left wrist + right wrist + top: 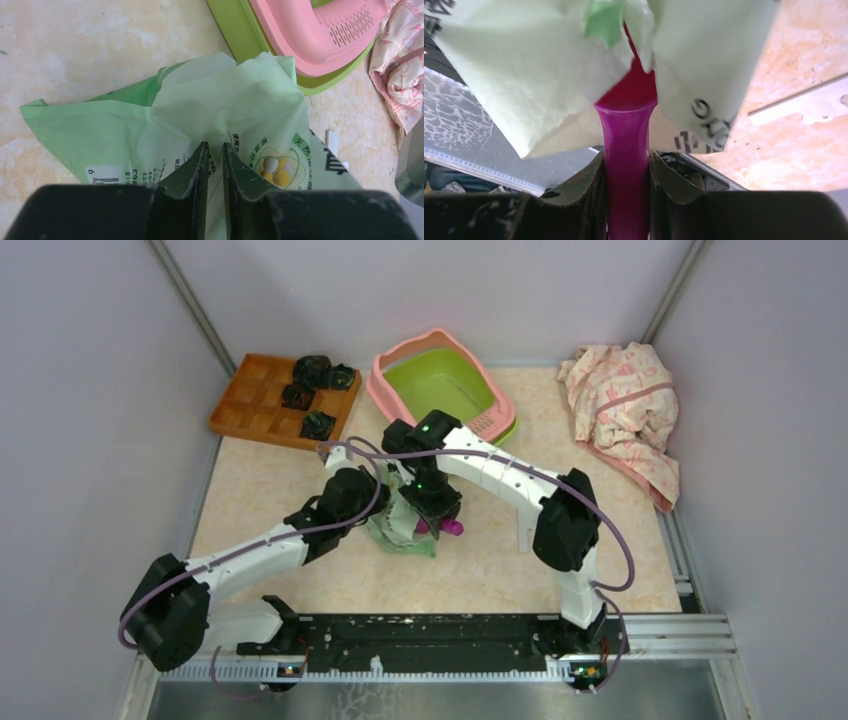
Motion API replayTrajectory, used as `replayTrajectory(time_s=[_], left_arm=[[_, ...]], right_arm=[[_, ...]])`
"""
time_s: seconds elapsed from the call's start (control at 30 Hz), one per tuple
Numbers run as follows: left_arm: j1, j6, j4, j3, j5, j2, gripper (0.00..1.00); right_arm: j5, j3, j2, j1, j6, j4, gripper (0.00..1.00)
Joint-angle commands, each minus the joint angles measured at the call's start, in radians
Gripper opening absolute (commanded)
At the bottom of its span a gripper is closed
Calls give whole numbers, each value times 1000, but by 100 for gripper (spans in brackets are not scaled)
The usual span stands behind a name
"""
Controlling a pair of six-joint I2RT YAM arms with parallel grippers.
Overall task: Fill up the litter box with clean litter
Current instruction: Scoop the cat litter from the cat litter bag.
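Left gripper (215,150) pinches a green bag (225,95) bearing Chinese print and a barcode's "6"; right gripper (626,160) clamps a magenta handle (626,125) poking into it. The litter box (440,380) sits just behind.

Lime-green litter box (440,385), pink rim, slotted grate, upright, back centre

Lilac walls (90,390), beige marbled tbl top (500,570).
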Motion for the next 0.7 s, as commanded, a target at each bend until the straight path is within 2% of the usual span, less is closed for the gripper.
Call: replayTrajectory(time_s=[0.0, 0.23, 0.67], left_arm=[[-17, 40, -73, -3, 21, 2, 22], [-17, 58, -94, -2, -1, -26, 22], [-17, 79, -145, -17, -58, -97, 23]], right_arm=[[23, -27, -84, -21, 32, -21, 0], [-1, -11, 5, -31, 14, -22, 0], [-28, 174, 252, -31, -31, -21, 0]])
